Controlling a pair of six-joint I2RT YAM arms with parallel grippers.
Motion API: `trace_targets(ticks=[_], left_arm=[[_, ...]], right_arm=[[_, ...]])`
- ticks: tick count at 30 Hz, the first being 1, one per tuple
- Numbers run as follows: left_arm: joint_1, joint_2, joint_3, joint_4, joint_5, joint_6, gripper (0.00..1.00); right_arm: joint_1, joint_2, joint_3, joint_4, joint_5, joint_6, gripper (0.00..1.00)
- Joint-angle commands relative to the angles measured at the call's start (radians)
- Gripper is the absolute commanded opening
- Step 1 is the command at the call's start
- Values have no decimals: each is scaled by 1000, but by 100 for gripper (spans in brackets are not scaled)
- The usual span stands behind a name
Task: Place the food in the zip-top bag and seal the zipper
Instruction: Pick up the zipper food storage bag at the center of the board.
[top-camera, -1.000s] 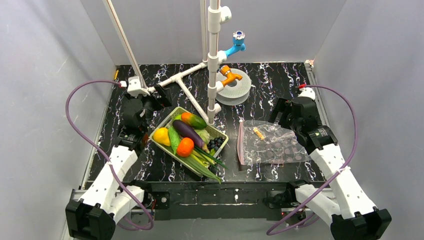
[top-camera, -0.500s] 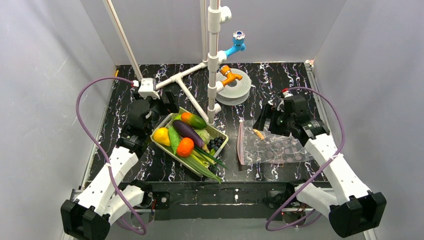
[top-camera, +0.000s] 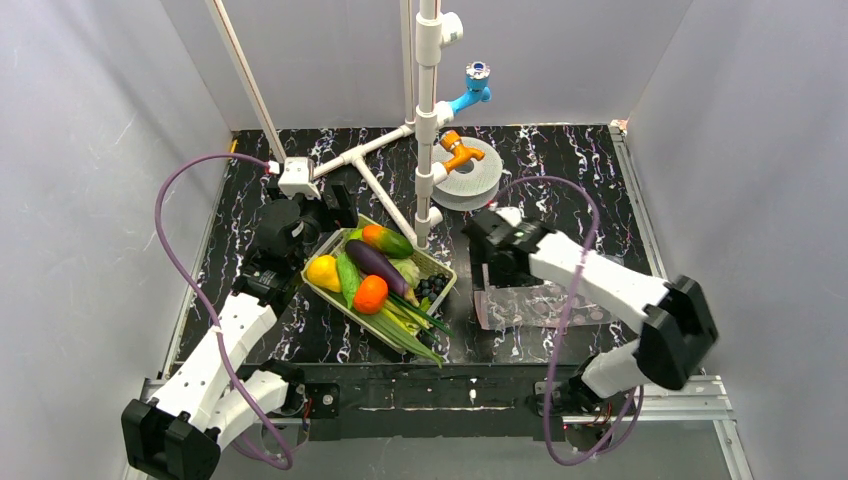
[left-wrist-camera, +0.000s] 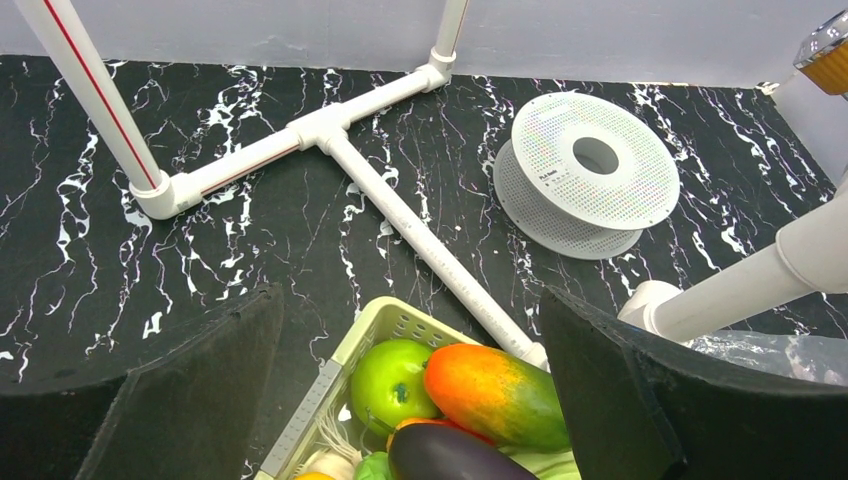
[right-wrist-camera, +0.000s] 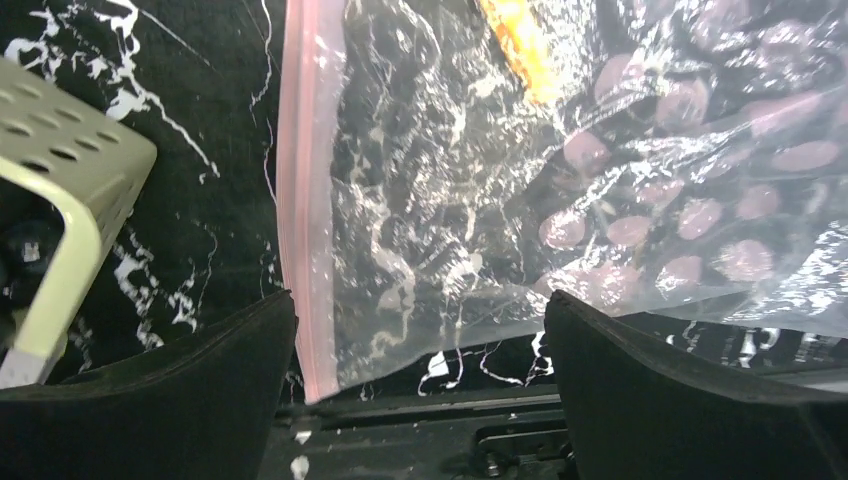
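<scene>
**Operator:** Stock check. What does the top view list that the wrist views miss?

**Clerk:** From your top view:
- Item 1: the food (top-camera: 372, 270), heaped in a pale green mesh basket (top-camera: 338, 308) left of centre on the bench (top-camera: 300, 340). It includes a yellow round fruit (top-camera: 323, 272), an orange round fruit (top-camera: 370, 294), a purple aubergine (top-camera: 376, 262) and long green leaves (top-camera: 418, 328) overhanging the near rim.
- Item 2: the zip-top bag (top-camera: 545, 305), flat on the bench just right of the basket and partly under the right arm.
- Item 3: a blue tap (top-camera: 476, 78) and an orange tap (top-camera: 458, 152) on the white pipe frame (top-camera: 428, 120).

**Operator:** And the wrists?

**Clerk:**
- Your left wrist view adds a green apple (left-wrist-camera: 388, 385) and an orange-green mango (left-wrist-camera: 490, 395) at the basket's far corner. The left hand (left-wrist-camera: 410, 300) is above them, jaws wide apart, holding nothing.
- Your right wrist view adds the zipper (right-wrist-camera: 300, 250), a pinkish-red strip on the bag edge that faces the basket.
- It also adds a small orange-yellow object (right-wrist-camera: 520, 40) showing through the dotted film; whether it is inside or under, you cannot tell.
- The right hand (right-wrist-camera: 420, 300) is over the bag, jaws spread, empty. It does not touch the film.

**Operator:** Any writing?

**Clerk:** One entry: small print on the face of the white spool (left-wrist-camera: 600, 170), too small to read.
</scene>
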Motion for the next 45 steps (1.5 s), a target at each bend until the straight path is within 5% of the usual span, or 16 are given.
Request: trace_targets(ticks=[1, 9, 26, 30, 33, 36, 39, 43, 45], left_arm=[[-11, -2, 23, -2, -16, 22, 99], [-18, -5, 26, -4, -24, 34, 100], [-29, -4, 30, -15, -36, 43, 100], [-31, -2, 30, -15, -37, 43, 100], [-31, 1, 34, -19, -36, 43, 99], [-32, 2, 36, -23, -35, 41, 99], [-35, 2, 37, -23, -28, 38, 100], [-39, 3, 44, -35, 27, 25, 99], [-43, 1, 51, -44, 84, 27, 99]], right_arm=[[132, 151, 172, -177, 363, 150, 100], [204, 340, 280, -219, 406, 225, 100], [214, 451, 194, -125, 402, 251, 77], [218, 460, 182, -126, 422, 257, 59], [218, 475, 182, -142, 441, 276, 35], [220, 496, 200, -184, 467, 311, 33], [227, 478, 211, -226, 498, 332, 19], [231, 367, 191, -246, 520, 318, 2], [231, 285, 167, -232, 524, 297, 1]])
